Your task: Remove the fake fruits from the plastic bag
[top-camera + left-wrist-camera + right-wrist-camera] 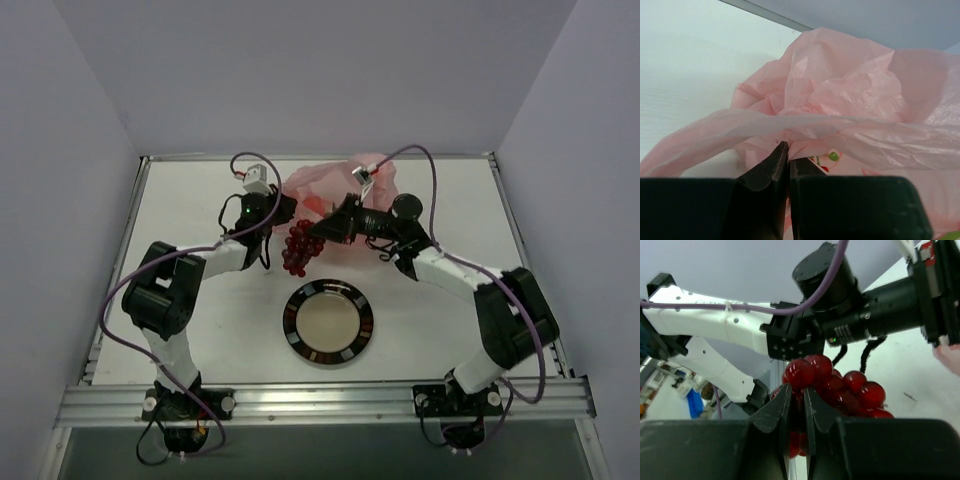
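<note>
right hand [796, 401] pinching the grape bunch [841, 385], just behind the far rim of the plate [329, 289] | left hand [788, 154] pressed together on a fold of the plastic bag [840, 90], behind the plate, to the left | bag crumpled on the desk [180, 210] behind the plate, grapes outside it

Your left arm [225, 255] and right arm [450, 268] each fold at the elbow and reach inward, wrists nearly meeting. Your left gripper [788, 150] pinches the bag [840, 100], jaws almost flush. Your right gripper [796, 392] looks clamped on the grapes [850, 385], jaws slightly apart.
</note>
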You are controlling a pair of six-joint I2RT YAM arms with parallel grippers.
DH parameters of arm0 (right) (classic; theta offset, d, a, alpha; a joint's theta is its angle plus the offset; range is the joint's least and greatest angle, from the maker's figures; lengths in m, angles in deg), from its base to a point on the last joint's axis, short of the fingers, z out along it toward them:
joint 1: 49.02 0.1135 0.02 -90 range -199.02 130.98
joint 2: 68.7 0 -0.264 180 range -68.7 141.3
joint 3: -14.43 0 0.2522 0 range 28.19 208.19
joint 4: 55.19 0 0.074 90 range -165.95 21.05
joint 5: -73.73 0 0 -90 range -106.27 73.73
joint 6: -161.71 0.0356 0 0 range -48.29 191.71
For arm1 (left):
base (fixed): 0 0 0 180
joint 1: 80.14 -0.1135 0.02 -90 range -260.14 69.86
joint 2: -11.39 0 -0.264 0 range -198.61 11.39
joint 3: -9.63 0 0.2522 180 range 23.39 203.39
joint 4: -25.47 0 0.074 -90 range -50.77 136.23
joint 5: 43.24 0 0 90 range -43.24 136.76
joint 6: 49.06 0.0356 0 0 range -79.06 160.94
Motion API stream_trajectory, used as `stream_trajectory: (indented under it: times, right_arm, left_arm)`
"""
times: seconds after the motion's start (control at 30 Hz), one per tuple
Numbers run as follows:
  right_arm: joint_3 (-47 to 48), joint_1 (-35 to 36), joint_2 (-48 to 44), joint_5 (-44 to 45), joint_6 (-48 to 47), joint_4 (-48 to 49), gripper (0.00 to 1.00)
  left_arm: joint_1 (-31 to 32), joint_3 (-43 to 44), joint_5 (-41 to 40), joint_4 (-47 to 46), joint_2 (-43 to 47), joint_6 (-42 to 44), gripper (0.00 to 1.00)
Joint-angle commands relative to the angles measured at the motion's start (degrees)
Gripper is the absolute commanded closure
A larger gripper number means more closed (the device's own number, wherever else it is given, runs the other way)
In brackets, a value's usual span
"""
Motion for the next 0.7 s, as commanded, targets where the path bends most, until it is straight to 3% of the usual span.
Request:
stream_trajectory:
  times: [0.0,0.07,0.17,0.67]
  right_arm:
    - [1.83,2.89,-11.49,-0.19,-23.62,-18.93,1.00]
    - [5.25,5.09,-13.10,4.22,-33.36,-39.10,1.00]
    - [5.62,7.82,-13.11,9.15,-38.85,-47.73,1.00]
    - [-7.57,12.31,-17.06,33.04,-34.19,-50.29,1.00]
  left_arm:
    - [-0.74,3.72,0.62,-0.46,2.73,1.22,0.98]
    - [-0.74,3.81,0.71,-0.37,3.26,1.13,0.98]
    - [-0.65,2.93,0.71,-0.29,4.40,1.04,0.98]
    - [2.68,-6.82,-1.22,-3.19,9.67,1.39,0.98]
